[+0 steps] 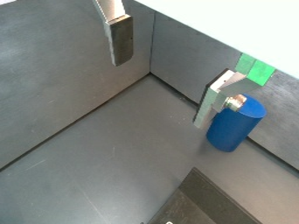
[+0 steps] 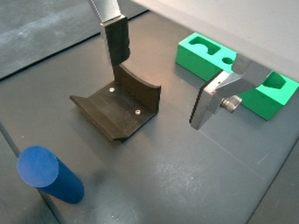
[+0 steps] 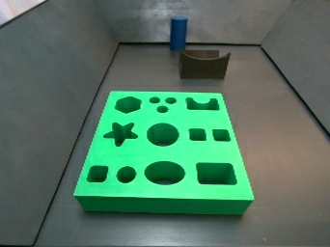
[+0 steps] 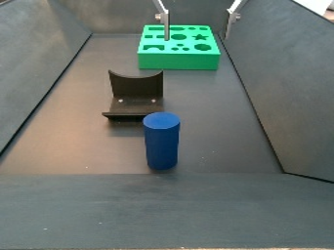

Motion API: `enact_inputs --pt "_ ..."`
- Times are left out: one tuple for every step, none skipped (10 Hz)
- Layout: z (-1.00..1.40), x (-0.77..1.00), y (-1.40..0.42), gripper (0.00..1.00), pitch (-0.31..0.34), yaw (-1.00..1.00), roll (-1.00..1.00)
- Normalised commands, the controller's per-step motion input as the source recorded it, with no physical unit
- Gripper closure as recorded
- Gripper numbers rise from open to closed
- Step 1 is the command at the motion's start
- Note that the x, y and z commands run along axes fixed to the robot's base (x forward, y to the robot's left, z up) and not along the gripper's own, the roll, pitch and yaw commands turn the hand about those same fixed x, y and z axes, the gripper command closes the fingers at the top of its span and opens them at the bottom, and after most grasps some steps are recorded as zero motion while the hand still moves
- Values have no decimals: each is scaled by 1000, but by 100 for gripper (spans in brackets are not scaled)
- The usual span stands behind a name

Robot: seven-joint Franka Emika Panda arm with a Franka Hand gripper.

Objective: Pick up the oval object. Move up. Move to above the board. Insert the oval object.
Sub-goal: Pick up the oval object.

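The oval object, a plain blue upright peg (image 4: 160,140), stands on the grey floor, apart from everything; it also shows in both wrist views (image 1: 237,122) (image 2: 49,175) and far back in a side view (image 3: 179,32). The board (image 3: 165,193) is a bright green slab with many cut-out holes, also seen in a side view (image 4: 181,61) and partly in a wrist view (image 2: 198,59). My gripper (image 4: 198,10) hangs high over the floor beside the dark fixture. It is open and empty, its fingers (image 2: 114,44) wide apart.
The dark fixture (image 4: 133,95) with a curved notch stands between the peg and the board, below my gripper (image 2: 163,79) in a wrist view. Grey walls (image 3: 77,77) enclose the floor on all sides.
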Motion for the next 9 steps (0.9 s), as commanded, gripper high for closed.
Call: enact_inputs --pt "0 -123 -77 0 -116 0 64" --pt "0 -14 0 0 -11 0 0" --pt "-54 51 174 0 0 -91 -83" --pt "-271 306 291 0 0 -83 -16" --pt "-351 586 371 0 0 -91 -83" --pt "-377 720 440 0 0 -97 -116" --pt "-377 840 494 0 0 -86 -133" --pt "-317 911 417 0 53 -151 -73" --pt "-234 886 414 0 59 -140 -96"
